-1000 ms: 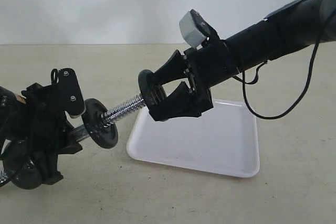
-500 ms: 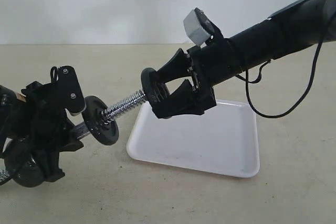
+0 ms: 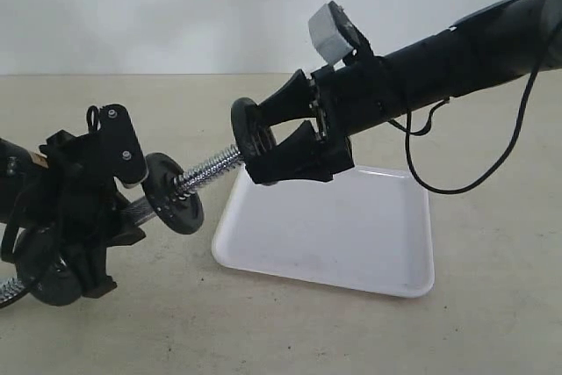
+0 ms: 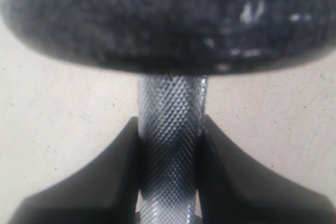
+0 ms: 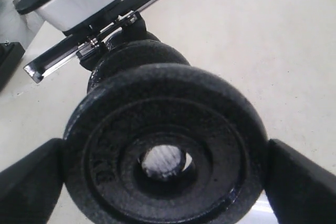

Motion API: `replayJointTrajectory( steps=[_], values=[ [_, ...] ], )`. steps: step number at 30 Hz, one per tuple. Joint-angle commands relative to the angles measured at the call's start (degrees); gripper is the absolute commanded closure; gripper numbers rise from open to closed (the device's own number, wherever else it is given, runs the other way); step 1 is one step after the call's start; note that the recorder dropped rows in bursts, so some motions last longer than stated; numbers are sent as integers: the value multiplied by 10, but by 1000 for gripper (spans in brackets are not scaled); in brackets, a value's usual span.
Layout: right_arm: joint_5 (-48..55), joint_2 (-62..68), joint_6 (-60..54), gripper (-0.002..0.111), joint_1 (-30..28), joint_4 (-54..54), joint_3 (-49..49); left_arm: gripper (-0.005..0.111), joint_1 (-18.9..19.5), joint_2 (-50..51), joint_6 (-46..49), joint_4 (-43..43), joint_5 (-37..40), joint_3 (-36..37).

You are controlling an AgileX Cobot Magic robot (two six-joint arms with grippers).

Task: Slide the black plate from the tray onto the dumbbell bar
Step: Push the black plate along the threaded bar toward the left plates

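Note:
My right gripper (image 3: 268, 135) is wide open around the black plate (image 3: 248, 133), holding it on edge above the table, left of the white tray (image 3: 351, 234). In the right wrist view the plate (image 5: 210, 129) fills the space between both fingers (image 5: 31, 182). The threaded end of the dumbbell bar (image 5: 164, 161) shows through its central hole, a little off centre. My left gripper (image 3: 123, 217) is shut on the bar (image 3: 206, 171), which slopes up to the right toward the plate. The left wrist view shows my fingers (image 4: 110, 182) clamping the knurled shaft (image 4: 170, 124).
A black disc (image 3: 173, 193) sits on the bar beside my left gripper, and it fills the top of the left wrist view (image 4: 168, 24). Another disc (image 3: 44, 265) hangs at the bar's lower end. The tray holds nothing. A cable (image 3: 474, 182) loops under the right arm.
The right gripper has carried the plate slightly up and to the left. The left arm has lifted the bar a little, so its threaded tip now meets the plate's hole.

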Motion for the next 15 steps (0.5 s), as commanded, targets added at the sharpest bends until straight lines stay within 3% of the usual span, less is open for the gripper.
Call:
replayJointTrajectory(
  steps=[1,15],
  values=[
    [23,-11,2,108,-1,39,-4,102,-4,-32,2,-19,-189,-25],
    [23,-11,1,108,57,34,-4,102,-4,-32,2,-19,-194,-25]
  ],
)
